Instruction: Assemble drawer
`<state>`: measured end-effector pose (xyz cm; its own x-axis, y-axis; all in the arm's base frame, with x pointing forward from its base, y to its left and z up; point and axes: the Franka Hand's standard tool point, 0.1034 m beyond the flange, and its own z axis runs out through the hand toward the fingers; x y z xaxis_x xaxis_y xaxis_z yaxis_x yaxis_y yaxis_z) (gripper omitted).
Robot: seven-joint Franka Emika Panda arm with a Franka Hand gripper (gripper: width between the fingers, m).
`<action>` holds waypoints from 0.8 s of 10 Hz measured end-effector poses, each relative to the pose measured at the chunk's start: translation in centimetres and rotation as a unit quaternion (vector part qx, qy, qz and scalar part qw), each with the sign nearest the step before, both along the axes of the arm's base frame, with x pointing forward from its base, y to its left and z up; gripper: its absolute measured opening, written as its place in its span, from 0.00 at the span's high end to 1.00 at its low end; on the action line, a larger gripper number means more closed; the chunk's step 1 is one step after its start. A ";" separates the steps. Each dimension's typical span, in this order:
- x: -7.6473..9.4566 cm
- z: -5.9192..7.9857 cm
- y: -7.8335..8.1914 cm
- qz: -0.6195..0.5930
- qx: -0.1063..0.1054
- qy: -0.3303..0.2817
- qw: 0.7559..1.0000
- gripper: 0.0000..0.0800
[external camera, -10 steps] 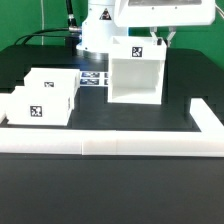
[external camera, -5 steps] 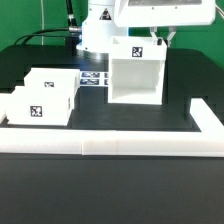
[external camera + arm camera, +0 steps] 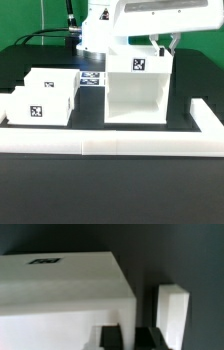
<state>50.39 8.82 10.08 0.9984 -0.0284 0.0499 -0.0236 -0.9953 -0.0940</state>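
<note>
The tall white casing (image 3: pixel 137 88) of the drawer stands upright with its open front facing the camera and a tag on its top. My gripper (image 3: pixel 165 45) is at the casing's top edge on the exterior view's right, shut on its side wall. In the wrist view the dark fingers (image 3: pixel 108 338) straddle the wall's edge beside the casing's tagged back wall. Two smaller white trays (image 3: pixel 55 88) (image 3: pixel 34 108) stand one behind the other at the exterior view's left, each with a tag.
The long low white border rail (image 3: pixel 110 147) runs along the front and up the exterior view's right side; it also shows in the wrist view (image 3: pixel 172 308). The marker board (image 3: pixel 93 77) lies behind, between the trays and the casing. The robot base stands at the back.
The casing has slid forward toward the front rail with my gripper on it. It now looks larger and lower in the exterior view. The trays have not moved.
</note>
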 end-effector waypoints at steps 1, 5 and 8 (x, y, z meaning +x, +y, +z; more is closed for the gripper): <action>1.9 0.0 -0.5 0.000 0.002 -0.009 1.000 0.95; 5.0 0.1 -0.7 -0.003 0.004 -0.028 1.000 0.95; 5.1 0.2 -0.6 -0.031 0.007 -0.027 0.999 0.95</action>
<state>55.46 8.23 10.30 0.9905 -0.0907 0.1034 -0.0791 -0.9906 -0.1115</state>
